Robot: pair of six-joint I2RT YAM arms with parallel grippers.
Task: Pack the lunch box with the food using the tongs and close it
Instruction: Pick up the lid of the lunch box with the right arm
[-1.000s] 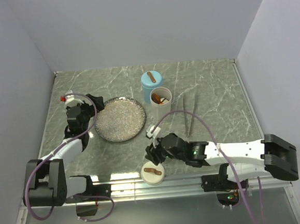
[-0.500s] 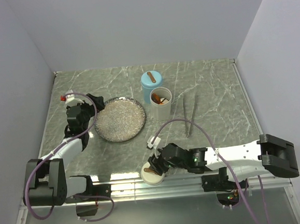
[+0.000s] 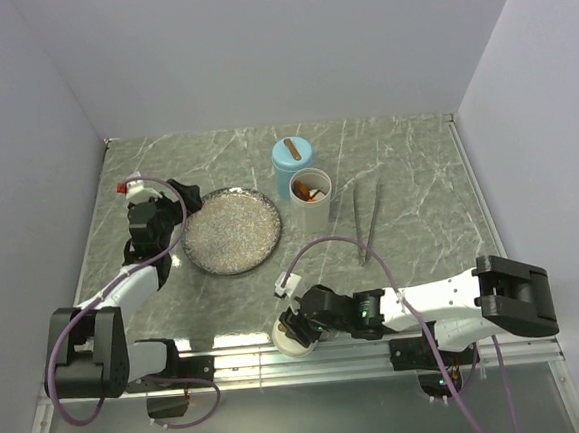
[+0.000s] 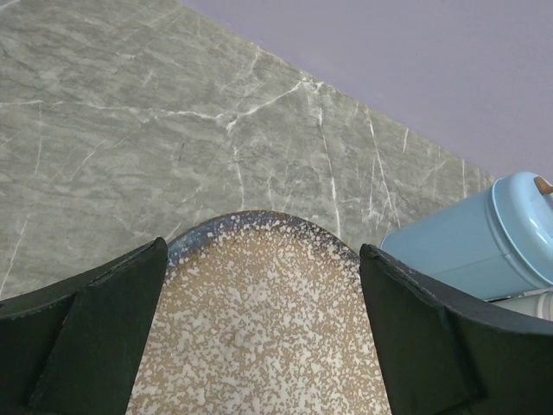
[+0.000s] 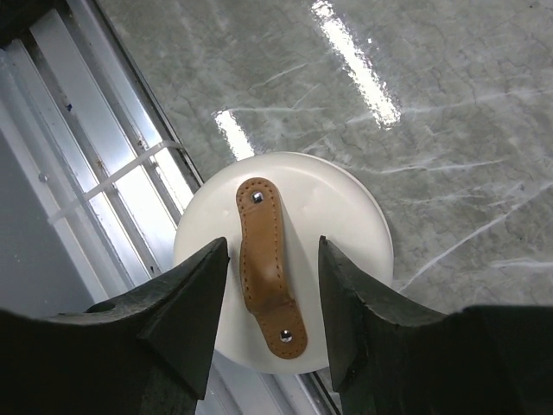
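A white round lid [image 5: 346,225] with a brown strap handle [image 5: 263,259] lies at the table's near edge. My right gripper [image 5: 272,251] hangs low over it, open, one finger on each side of the strap with a gap to it. From above, the right gripper [image 3: 296,328] covers most of the lid [image 3: 288,348]. The open white lunch box cup [image 3: 309,187] holds orange and brown food [image 3: 314,192]. The grey tongs [image 3: 367,220] lie on the table to its right. My left gripper [image 3: 180,207] stands open at the speckled plate's [image 3: 233,233] left rim, nothing between its fingers.
A light blue container [image 3: 292,154] with its lid on stands behind the white cup, also at the right of the left wrist view [image 4: 484,246]. The plate [image 4: 259,328] carries nothing. A metal rail [image 5: 104,173] runs along the near edge beside the lid.
My right gripper has moved toward the near edge and down over the white lid, its fingers now astride the strap. The left arm has not moved.
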